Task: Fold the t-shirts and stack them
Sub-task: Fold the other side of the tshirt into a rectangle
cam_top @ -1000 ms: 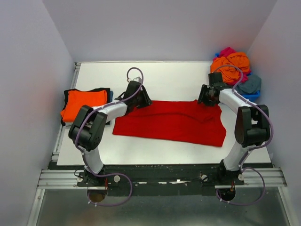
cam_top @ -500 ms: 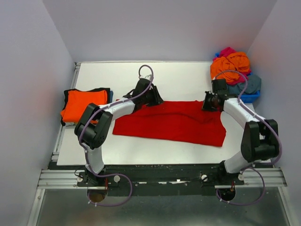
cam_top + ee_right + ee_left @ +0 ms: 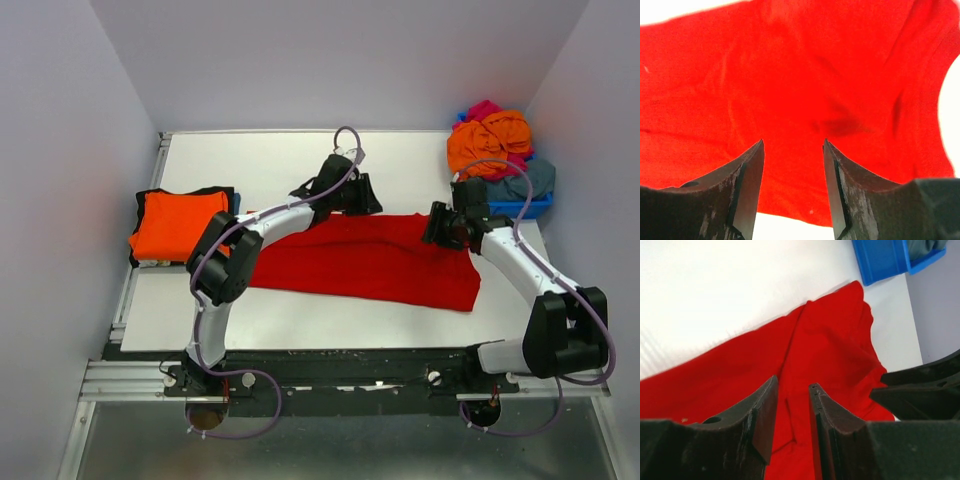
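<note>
A bright red t-shirt (image 3: 365, 262) lies spread flat across the middle of the table. My left gripper (image 3: 362, 200) is at the middle of its far edge. In the left wrist view the left gripper (image 3: 792, 387) is open, with a ridge of the red t-shirt (image 3: 830, 340) showing past its jaws. My right gripper (image 3: 440, 228) is over the shirt's far right corner. In the right wrist view the right gripper (image 3: 792, 145) is open and empty just above the red t-shirt (image 3: 790, 75).
A folded orange t-shirt (image 3: 178, 222) lies on a black one at the table's left edge. A blue bin (image 3: 530, 207) at the back right holds a heap of orange, magenta and grey-blue shirts (image 3: 490, 140). The bin (image 3: 880, 260) also shows in the left wrist view.
My left gripper has moved right along the red shirt's far edge, from its left part to the middle. My right gripper has shifted slightly. The shirt has stayed in place.
</note>
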